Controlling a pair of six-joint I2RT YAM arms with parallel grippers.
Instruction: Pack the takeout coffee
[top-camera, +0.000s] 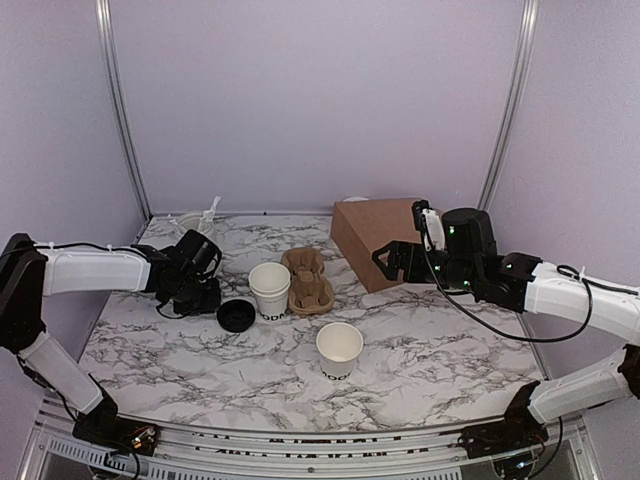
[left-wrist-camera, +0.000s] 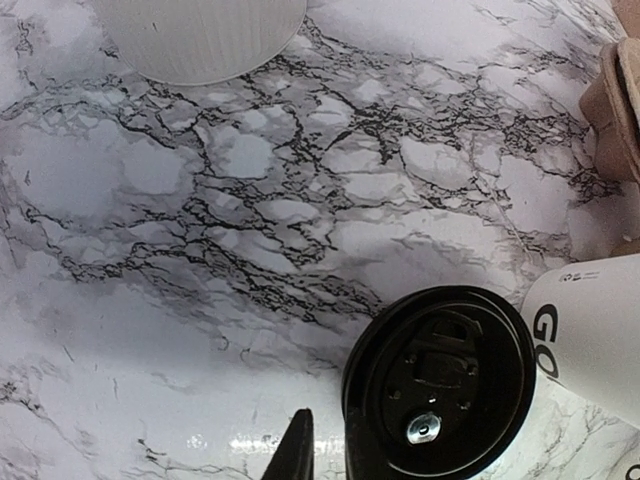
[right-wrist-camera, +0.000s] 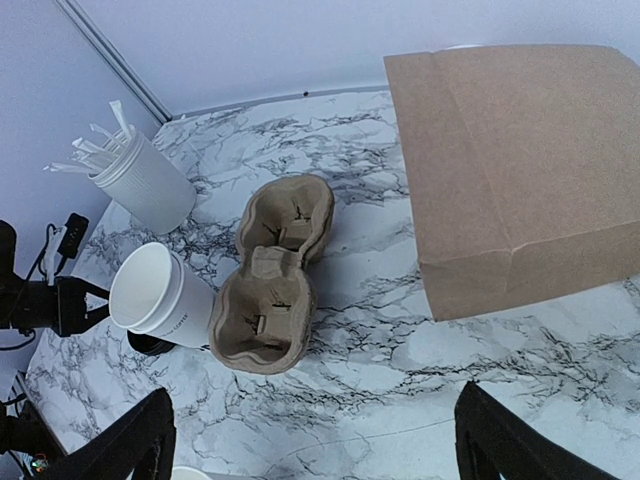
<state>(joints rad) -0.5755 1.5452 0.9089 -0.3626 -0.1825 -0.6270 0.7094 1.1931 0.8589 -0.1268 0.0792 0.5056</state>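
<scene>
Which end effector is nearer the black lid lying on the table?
Left. The left end effector is right beside the black lid, on its left side; the right end effector hovers far off to the right, beside the brown paper bag.

A brown paper bag (top-camera: 378, 240) sits right of centre on the marble table (top-camera: 450, 350), near the back wall. A two-cup moulded-pulp carrier (top-camera: 308, 280) lies just left of it, not touching. A ribbed white tumbler (right-wrist-camera: 150, 185) of white plastic cutlery (right-wrist-camera: 100, 140) stands in the upper-left corner.
</scene>
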